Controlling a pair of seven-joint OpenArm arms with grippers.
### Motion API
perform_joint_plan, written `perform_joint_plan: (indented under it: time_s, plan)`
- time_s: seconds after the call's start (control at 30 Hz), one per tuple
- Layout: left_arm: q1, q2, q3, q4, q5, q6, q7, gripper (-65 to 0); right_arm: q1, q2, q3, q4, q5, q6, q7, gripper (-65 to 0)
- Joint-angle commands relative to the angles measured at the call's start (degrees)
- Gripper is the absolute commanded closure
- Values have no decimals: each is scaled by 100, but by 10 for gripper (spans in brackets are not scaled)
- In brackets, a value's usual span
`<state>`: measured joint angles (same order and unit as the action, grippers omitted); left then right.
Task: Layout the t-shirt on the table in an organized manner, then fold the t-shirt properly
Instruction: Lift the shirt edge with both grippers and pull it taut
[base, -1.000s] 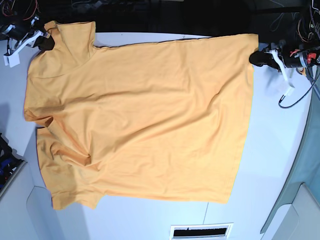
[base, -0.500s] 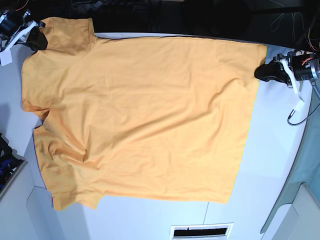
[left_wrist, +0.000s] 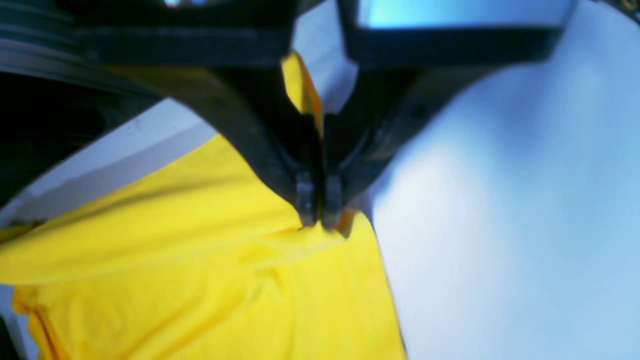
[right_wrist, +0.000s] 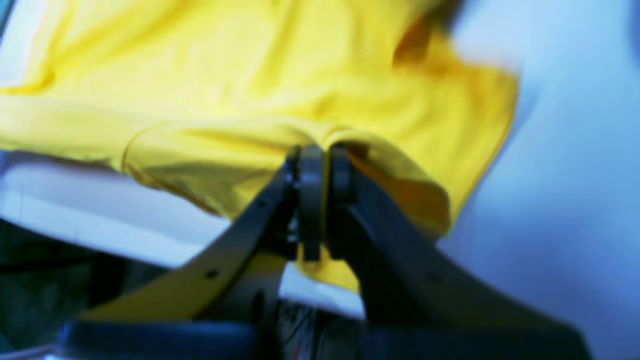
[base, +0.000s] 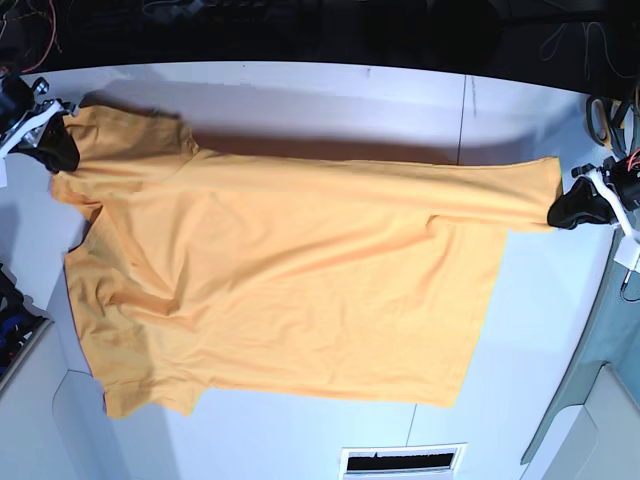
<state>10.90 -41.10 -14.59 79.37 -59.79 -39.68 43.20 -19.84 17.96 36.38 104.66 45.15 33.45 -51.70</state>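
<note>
Base view: shirt (base: 290, 280) spread across worktop (base: 330, 95) | we pinch its far edge taut, left tool (base: 572, 210) and right tool (base: 60, 150) both clamped on cloth | step: layout | next: lower edge flat, release.

The orange-yellow shirt (base: 280, 290) lies spread across the white table (base: 540, 330), its far edge pulled taut left to right and raised, shadowing the tabletop behind. The near part lies flat, lightly wrinkled at left.
</note>
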Motion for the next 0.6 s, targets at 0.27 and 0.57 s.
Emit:
perform_joint_plan:
  time_s: [0.27,0.57]
  plan:
    - [-358,-20,39,59,822,-32,-632,0,831,142,61,-704,-37,-2,162,0]
    - [-345,-494,17,573,-153,-32,435,0,258,133,382,-131,278,-17,-234,0]
